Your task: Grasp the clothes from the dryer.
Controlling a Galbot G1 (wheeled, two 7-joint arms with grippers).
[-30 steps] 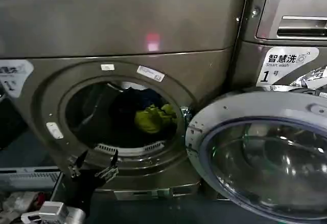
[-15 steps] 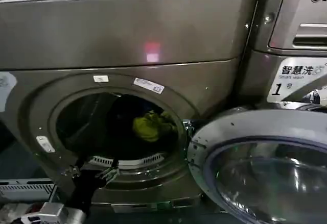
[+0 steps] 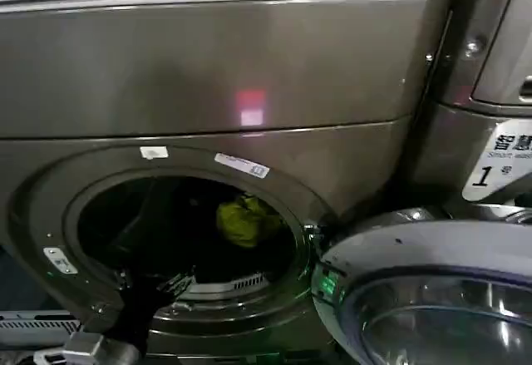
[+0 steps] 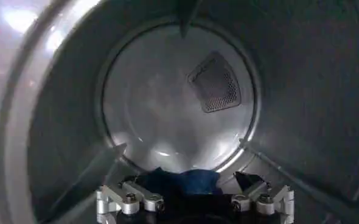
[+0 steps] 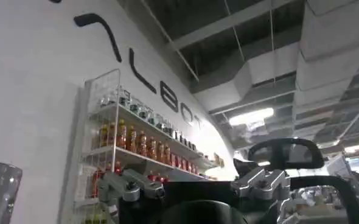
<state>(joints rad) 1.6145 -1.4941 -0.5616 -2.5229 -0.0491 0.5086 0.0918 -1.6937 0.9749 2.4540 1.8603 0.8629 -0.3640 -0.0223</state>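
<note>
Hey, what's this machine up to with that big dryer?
The robot is reaching its left gripper, fingers spread open, to the lower rim of the dryer porthole, whose door is swung open to the right. Inside the drum lie the clothes: a lime yellow-green garment and a dark navy one. Nothing is grasped yet. The right gripper is off to the side, pointed at a wall and shelves of bottles.

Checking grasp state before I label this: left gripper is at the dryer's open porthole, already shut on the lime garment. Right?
Not quite. The left gripper is at the open porthole of the dryer, but its fingers are spread and hold nothing. The lime garment lies deeper in the drum, apart from the gripper. The head view shows this.
</note>
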